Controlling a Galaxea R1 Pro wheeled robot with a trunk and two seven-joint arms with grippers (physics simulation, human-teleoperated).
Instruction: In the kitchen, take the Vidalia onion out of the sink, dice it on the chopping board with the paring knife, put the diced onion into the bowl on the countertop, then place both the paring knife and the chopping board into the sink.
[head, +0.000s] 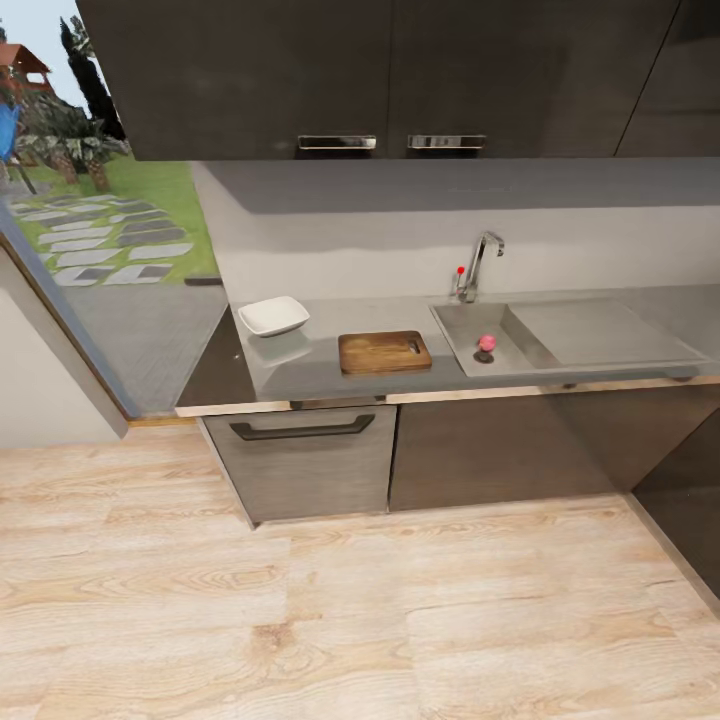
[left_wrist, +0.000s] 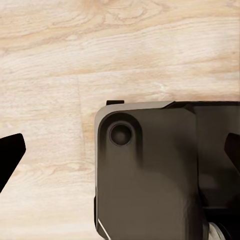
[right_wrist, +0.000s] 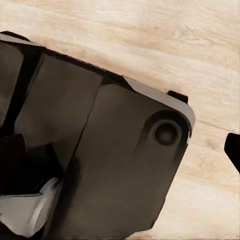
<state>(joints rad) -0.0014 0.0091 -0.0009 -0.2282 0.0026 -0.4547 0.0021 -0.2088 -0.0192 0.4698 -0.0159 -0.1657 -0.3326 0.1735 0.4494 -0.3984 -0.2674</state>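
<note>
Head view, left to right: you face the countertop (head: 300, 375) from a few steps back, with pale wood floor (head: 350, 610) across the lower half of the frame. At upper left a window (head: 100, 190) opens onto lawn and stepping stones. On the counter's left part sits the white bowl (head: 274, 316), upright. Right of it, apart, the chopping board (head: 385, 352) lies flat, slot hole toward its right end. You cannot make out the paring knife at this range. Further right, the sink (head: 460, 325) is set into the counter; the Vidalia onion (head: 486, 343), rendered as a small pinkish ball, rests in the basin beside the drain. The tap (head: 482, 262) with red knob stands behind the basin, and the draining panel (head: 600, 335) runs toward the right edge. Dark wall cabinets (head: 380, 70) span the top; a drawer (head: 305, 460) with a dark handle sits below the bowl. Left wrist view: the left gripper (left_wrist: 120, 152) hangs over floor and the robot's dark base (left_wrist: 150, 175); black fingertips (left_wrist: 10, 152) show at opposite frame edges, so the jaws stand wide apart, holding nothing. Right wrist view: one black fingertip (right_wrist: 233, 147) at the right edge, over base and floor; you cannot tell the right gripper's state.
</note>
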